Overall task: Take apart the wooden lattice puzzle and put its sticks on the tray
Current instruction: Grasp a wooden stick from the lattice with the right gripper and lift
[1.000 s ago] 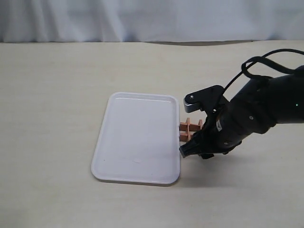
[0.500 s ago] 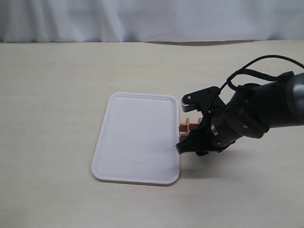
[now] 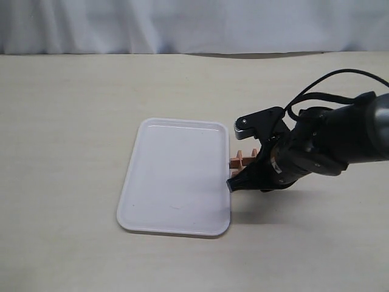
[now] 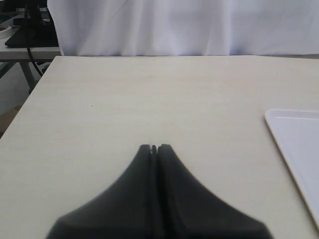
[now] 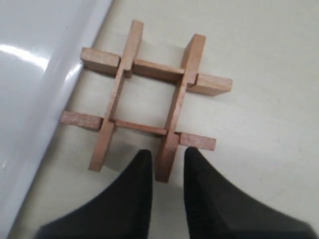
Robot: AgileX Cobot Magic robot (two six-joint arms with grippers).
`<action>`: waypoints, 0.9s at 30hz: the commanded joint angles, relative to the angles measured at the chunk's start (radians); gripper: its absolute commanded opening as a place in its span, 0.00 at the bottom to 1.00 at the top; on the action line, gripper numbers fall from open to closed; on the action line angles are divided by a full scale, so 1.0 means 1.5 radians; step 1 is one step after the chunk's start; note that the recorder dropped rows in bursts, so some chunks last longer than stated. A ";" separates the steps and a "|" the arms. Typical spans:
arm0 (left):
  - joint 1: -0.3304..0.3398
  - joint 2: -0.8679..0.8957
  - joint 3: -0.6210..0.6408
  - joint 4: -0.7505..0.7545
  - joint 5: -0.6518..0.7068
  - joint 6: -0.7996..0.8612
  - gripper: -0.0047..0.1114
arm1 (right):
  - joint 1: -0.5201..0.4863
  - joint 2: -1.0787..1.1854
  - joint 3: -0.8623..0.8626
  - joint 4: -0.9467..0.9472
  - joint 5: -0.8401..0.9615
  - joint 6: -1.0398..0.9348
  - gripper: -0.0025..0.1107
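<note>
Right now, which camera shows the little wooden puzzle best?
The right wrist view: the whole puzzle fills the picture, all four sticks locked together. The exterior view shows just a small part, half hidden by the right arm. The left wrist view shows none of it.

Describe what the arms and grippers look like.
Right arm: bulky, matte black, with a black cable looping over it. Right gripper and left gripper: both black, tapering to rounded tips; the right's inner faces look finely ribbed.
</note>
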 commanded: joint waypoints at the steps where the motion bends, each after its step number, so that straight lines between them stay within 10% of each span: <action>1: -0.005 -0.002 0.002 0.000 -0.004 0.001 0.04 | -0.003 -0.001 -0.002 -0.008 -0.003 0.002 0.06; 27: -0.005 -0.002 0.002 0.000 -0.004 0.001 0.04 | 0.052 -0.148 -0.002 -0.008 -0.180 -0.004 0.06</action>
